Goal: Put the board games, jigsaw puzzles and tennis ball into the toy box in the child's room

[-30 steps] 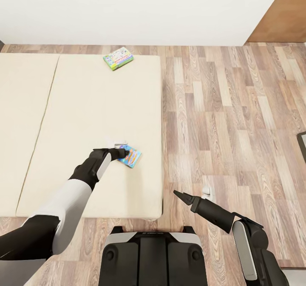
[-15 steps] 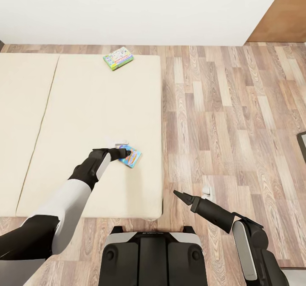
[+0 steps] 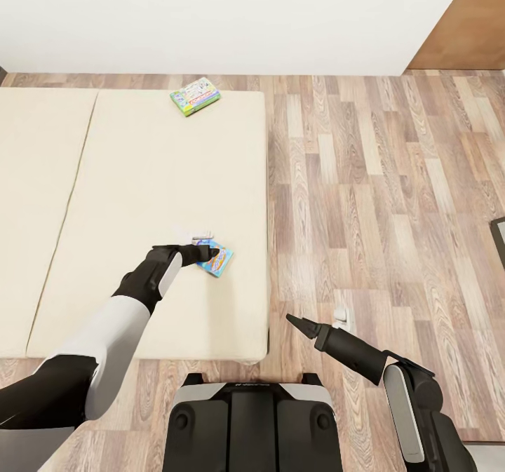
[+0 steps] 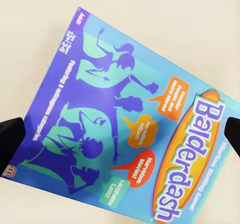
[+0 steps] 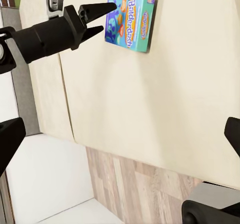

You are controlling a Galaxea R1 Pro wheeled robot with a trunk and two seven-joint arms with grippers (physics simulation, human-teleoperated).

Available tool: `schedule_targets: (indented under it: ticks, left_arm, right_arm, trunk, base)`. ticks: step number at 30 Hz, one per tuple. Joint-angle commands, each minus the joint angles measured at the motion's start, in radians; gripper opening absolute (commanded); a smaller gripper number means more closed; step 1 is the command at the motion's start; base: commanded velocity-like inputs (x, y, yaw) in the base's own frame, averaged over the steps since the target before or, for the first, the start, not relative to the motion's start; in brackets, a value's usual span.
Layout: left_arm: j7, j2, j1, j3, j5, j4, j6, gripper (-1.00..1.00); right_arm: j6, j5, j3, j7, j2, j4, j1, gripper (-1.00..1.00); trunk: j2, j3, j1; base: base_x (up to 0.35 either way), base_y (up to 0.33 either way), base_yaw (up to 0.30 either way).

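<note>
On the beige bed (image 3: 140,163) lie two board games. The blue-purple one (image 3: 217,259) rests near the mattress's right edge, and its "Balderdash" cover (image 4: 130,129) takes up most of the left wrist view. My left gripper (image 3: 205,251) hovers open right over its near-left side, with black fingertips (image 4: 11,139) at both sides of that cover. The right wrist view also takes in the spread left gripper (image 5: 102,19) at the box (image 5: 132,21). The green-edged game (image 3: 194,97) lies at the bed's far end. My right gripper (image 3: 298,323) hangs open over the floor, holding nothing.
Wooden floor (image 3: 379,177) runs along the bed's right side. A small white object (image 3: 340,314) lies on it near my right gripper. A white wall (image 3: 231,16) stands behind the bed and a brown panel (image 3: 466,30) at the far right. My base (image 3: 252,423) is at the bed's foot.
</note>
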Motion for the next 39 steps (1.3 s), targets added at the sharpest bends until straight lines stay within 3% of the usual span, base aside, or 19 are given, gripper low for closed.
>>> schedule_targets:
  ticks: [1, 31, 39]
  left_arm:
    - [0.002, 0.001, 0.000, -0.002, 0.010, -0.001, 0.006, 1.00]
    - [0.016, -0.005, 0.000, -0.002, 0.005, -0.001, 0.004, 1.00]
    - [0.044, -0.007, 0.000, -0.002, 0.006, -0.002, 0.003, 1.00]
  right_arm:
    - [0.005, 0.000, -0.002, 0.004, 0.001, 0.000, -0.001, 1.00]
    - [0.005, -0.001, -0.003, 0.001, 0.001, 0.000, -0.001, 1.00]
    - [0.005, -0.001, -0.002, 0.000, 0.001, 0.000, -0.001, 1.00]
  trunk:
    - [-0.001, -0.001, 0.000]
    - [-0.001, -0.016, 0.000]
    - [-0.001, -0.024, 0.000]
  base:
    - [0.000, 0.000, 0.000]
    - [0.000, 0.000, 0.000]
    - [0.000, 0.000, 0.000]
